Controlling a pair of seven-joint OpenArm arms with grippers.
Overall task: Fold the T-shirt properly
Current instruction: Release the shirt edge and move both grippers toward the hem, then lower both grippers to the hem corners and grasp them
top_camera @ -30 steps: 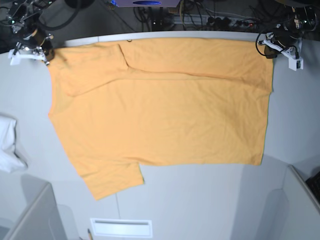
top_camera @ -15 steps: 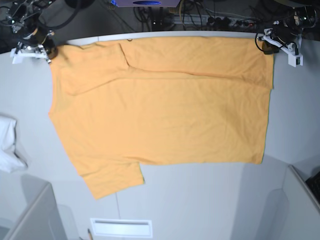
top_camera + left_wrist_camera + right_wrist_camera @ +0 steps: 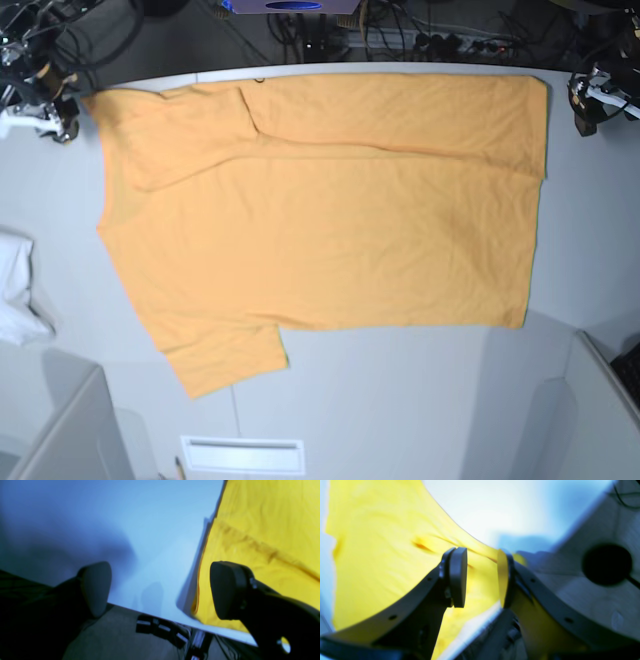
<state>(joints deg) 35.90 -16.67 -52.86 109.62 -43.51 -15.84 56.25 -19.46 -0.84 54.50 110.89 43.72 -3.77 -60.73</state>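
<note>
Both pincers stand clear of the cloth. On my left gripper [image 3: 160,590] the jaws gape wide with nothing between them, and the T-shirt [image 3: 320,215] begins just beside its right-hand pad. My right gripper [image 3: 482,577] is parted more narrowly; the shirt's corner lies beyond its pads, apparently released. By my reading one far-edge strip, with a sleeve, is folded over; the near sleeve remains spread and the main folds are not yet done. I see no containers, only a small white cloth [image 3: 15,290] well apart on the table [image 3: 400,400].
</note>
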